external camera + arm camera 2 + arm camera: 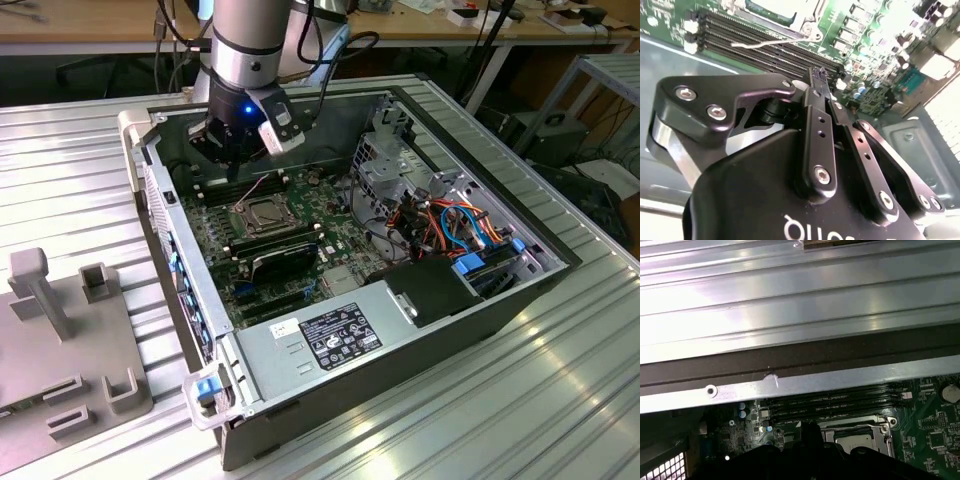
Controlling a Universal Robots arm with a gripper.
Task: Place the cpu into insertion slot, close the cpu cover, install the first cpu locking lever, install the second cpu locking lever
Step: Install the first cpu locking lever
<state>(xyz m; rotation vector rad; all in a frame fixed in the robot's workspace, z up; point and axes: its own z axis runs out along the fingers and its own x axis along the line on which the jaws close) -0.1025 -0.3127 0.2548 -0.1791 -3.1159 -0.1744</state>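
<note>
1. The cpu (855,442) lies in the slot (240,214), with the cover (850,426) seemingly down.
2. The gripper (817,75), pads pressed together and empty, hangs just beside the slot.
3. The lever (772,43) beside the slot is thin wire, likely springy and slippery; take it near its free end.

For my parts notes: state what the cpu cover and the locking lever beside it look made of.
The cpu cover: bare silvery metal, probably stamped steel, given its bright glinting edges. The locking lever: thin bent wire rod, shiny silver, likely steel too.
</note>
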